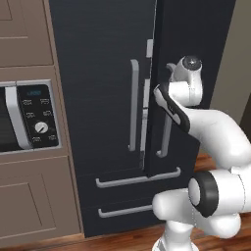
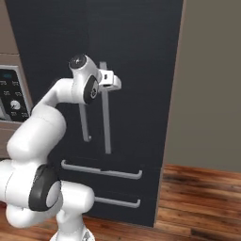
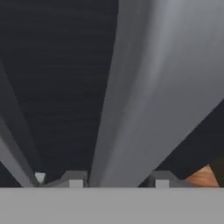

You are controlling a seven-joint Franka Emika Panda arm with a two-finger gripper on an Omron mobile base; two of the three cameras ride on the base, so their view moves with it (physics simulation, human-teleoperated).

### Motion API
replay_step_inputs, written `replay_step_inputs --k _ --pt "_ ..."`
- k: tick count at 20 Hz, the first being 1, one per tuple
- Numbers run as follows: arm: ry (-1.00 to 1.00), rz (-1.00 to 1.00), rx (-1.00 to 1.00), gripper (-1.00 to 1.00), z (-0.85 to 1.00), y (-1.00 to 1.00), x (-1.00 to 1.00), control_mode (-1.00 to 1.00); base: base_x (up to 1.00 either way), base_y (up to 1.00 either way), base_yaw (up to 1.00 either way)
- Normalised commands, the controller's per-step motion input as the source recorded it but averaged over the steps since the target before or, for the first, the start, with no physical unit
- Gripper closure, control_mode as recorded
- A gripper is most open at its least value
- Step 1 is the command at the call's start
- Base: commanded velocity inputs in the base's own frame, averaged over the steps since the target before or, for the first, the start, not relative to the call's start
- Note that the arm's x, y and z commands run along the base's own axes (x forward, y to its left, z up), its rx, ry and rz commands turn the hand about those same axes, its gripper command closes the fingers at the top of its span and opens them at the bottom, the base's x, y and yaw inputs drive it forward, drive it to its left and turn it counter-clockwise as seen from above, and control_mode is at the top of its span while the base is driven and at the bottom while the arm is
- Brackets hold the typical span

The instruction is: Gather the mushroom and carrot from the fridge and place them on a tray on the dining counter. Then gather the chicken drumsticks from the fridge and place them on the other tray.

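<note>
At the fridge (image 1: pixel 103 98), a tall matte black French-door unit with a faint horizontal grain, the gripper (image 3: pixel 118 180) is clamped on the right door's handle (image 3: pixel 144 100), a long smooth grey bar running between the two fingertips. That door stands slightly ajar. No lettering is readable on the fridge.

- To your left you have brown panelled cabinetry (image 1: pixel 24 34), with a flat door above and another panelled door (image 1: pixel 29 206) below
- Set into that cabinetry you see a black oven panel (image 1: pixel 40 116) with a silver frame, a white dial and small white markings; a pale curved handle (image 1: pixel 14 117) runs down beside it
- To your right stands a plain taupe wall (image 2: pixel 212 80); it meets the floor in a straight line
- Under you lies a reddish-brown wooden plank floor (image 2: pixel 202 197); the light is even and soft
</note>
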Motion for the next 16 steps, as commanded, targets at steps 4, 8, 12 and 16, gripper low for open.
replay_step_inputs --k 4,8,12,16 --pt "-0.05 0.00 0.07 1.00 0.00 -0.93 -0.92 -1.00 0.00 0.00 0.00" --pt "-0.07 0.00 0.07 1.00 0.00 -1.00 -0.90 -1.00 0.00 0.00 0.00" --pt "-0.04 0.00 0.07 1.00 0.00 -0.90 -0.80 -1.00 0.00 0.00 0.00" --pt "-0.01 -0.06 0.03 -1.00 0.10 -0.38 -0.86 -1.00 0.00 0.00 0.00"
